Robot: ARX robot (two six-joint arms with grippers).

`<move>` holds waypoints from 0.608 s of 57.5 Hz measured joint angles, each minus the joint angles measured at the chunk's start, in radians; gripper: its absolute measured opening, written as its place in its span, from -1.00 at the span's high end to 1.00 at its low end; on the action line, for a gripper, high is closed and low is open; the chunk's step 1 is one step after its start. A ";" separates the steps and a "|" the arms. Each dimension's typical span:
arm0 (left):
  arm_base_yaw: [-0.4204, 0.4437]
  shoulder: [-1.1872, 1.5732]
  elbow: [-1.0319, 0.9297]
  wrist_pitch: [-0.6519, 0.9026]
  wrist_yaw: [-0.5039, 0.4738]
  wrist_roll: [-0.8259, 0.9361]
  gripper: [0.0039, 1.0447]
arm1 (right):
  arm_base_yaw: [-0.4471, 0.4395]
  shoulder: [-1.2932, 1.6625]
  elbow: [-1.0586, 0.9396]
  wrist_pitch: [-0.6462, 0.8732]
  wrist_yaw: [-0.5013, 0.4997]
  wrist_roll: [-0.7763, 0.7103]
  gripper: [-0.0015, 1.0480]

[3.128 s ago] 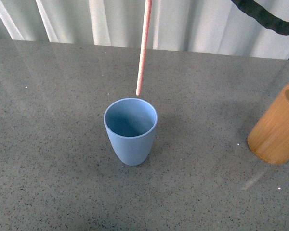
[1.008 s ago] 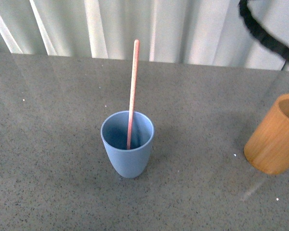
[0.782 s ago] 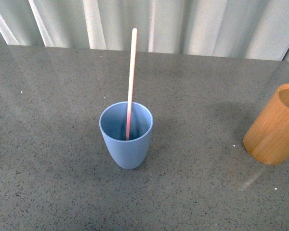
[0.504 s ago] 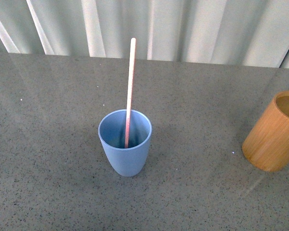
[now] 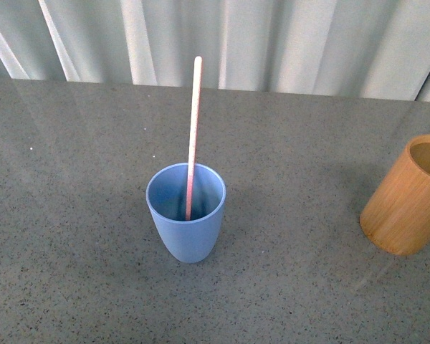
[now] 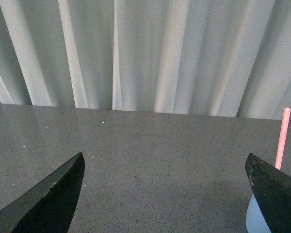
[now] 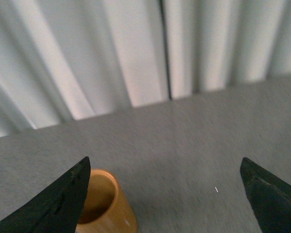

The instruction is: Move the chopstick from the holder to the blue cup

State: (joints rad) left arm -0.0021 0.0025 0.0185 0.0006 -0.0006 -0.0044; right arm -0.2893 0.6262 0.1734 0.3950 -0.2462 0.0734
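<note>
The blue cup (image 5: 186, 213) stands upright mid-table in the front view. One pink chopstick (image 5: 193, 129) stands in it, leaning on the far rim, its pale end up. The orange-tan holder (image 5: 406, 197) stands at the right edge, with nothing showing inside. Neither arm appears in the front view. My left gripper (image 6: 165, 167) is open over bare table, and the chopstick (image 6: 282, 138) and a sliver of the cup (image 6: 257, 218) peek past one finger (image 6: 276, 191). My right gripper (image 7: 162, 167) is open, with the holder (image 7: 104, 206) beside one finger (image 7: 58, 199).
A grey speckled table (image 5: 79, 215) carries both cups. White pleated curtains (image 5: 272, 43) hang behind its far edge.
3.1 s ago the chopstick hung above the blue cup with its tip over the rim. It now stands inside, free. A black cable seen top right earlier has left the front view.
</note>
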 joint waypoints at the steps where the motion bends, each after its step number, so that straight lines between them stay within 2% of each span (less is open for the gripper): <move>1: 0.000 0.000 0.000 0.000 0.000 0.000 -0.87 | 0.008 -0.010 -0.013 0.026 -0.007 -0.012 -0.44; 8: 0.000 0.000 0.000 0.000 0.000 0.000 -0.87 | 0.063 -0.079 -0.058 0.033 0.029 -0.055 0.01; 16: 0.000 0.000 0.000 0.000 0.000 0.000 -0.87 | 0.110 -0.138 -0.088 -0.001 0.077 -0.064 0.44; 24: 0.000 0.000 0.000 0.000 0.000 0.000 -0.87 | 0.162 -0.215 -0.113 -0.047 0.125 -0.073 0.99; 26: 0.000 0.000 0.000 0.000 0.000 0.000 -0.87 | 0.172 -0.227 -0.116 -0.055 0.139 -0.071 0.98; 30: 0.000 0.000 0.000 0.000 0.000 0.000 -0.87 | 0.242 -0.258 -0.125 -0.080 0.231 -0.072 0.98; 35: 0.000 0.000 0.000 0.000 0.000 0.000 -0.87 | 0.281 -0.288 -0.132 -0.101 0.237 -0.072 0.98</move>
State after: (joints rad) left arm -0.0021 0.0021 0.0185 0.0006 -0.0002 -0.0044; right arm -0.0082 0.3378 0.0410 0.2939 -0.0090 0.0010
